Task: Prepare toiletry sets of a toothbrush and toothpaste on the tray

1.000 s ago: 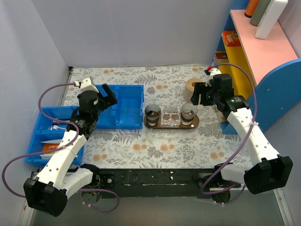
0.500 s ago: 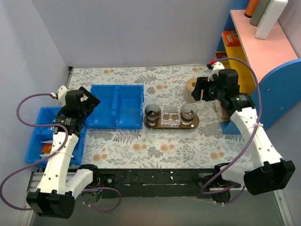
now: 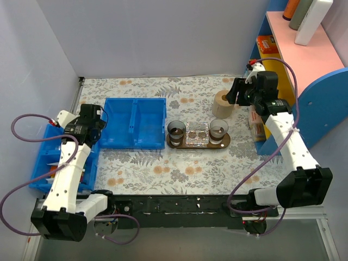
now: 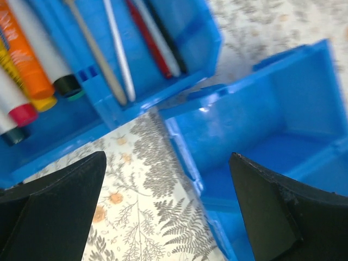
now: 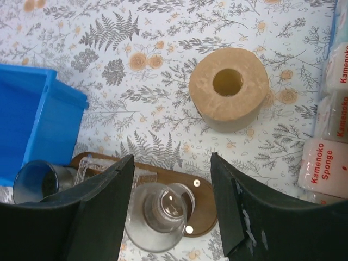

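The dark brown tray (image 3: 224,142) lies mid-table and bears two small cups (image 3: 175,130) (image 3: 218,129) with a clear block (image 3: 197,134) between them. My left gripper (image 3: 91,125) is open and empty. It hovers over the gap between the left blue bin (image 4: 49,147) and the double bin (image 4: 261,125). Several toothbrushes (image 4: 119,51) lie in the left bin beside an orange tube (image 4: 19,51). A yellow end (image 4: 43,102) shows there; I cannot tell if it is the toothpaste. My right gripper (image 3: 237,93) is open and empty, above the tray's right cup (image 5: 157,217).
A brown paper roll (image 3: 222,103) stands behind the tray's right end. The blue double bin (image 3: 136,122) sits left of the tray, the tube bin (image 3: 51,157) at the far left. A blue and pink shelf (image 3: 304,70) with sponge packs (image 5: 331,163) borders the right.
My left gripper has swung left, from over the double bin to its left edge by the tube bin. My right gripper has risen a little and moved slightly toward the far wall.
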Motion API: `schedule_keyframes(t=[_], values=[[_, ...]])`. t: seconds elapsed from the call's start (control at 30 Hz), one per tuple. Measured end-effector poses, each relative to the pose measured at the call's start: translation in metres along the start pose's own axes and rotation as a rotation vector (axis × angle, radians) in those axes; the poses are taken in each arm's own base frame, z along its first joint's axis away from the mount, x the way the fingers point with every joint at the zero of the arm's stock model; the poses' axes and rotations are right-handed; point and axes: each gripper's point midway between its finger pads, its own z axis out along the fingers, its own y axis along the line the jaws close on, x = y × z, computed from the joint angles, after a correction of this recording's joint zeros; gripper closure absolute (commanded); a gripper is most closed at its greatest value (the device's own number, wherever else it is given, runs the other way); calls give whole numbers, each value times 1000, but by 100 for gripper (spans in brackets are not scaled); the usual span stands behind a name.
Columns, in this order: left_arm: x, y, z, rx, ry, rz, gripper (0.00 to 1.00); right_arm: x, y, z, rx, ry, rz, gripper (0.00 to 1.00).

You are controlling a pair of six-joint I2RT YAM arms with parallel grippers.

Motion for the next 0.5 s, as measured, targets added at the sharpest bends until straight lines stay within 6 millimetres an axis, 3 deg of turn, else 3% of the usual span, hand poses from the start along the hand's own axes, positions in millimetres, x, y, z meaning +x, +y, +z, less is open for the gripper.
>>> schedule_keyframes(t=[0.17,0.27,0.5], values=[[29,27,18,-212,86,-20,2,0,-5,27,5,12,56,37],[35,39,26,-301,123,-55,2,-14,-4,35,4,1,72,39],[-4,81,38,-463,125,-252,6,-58,0,33,14,-45,42,47]])
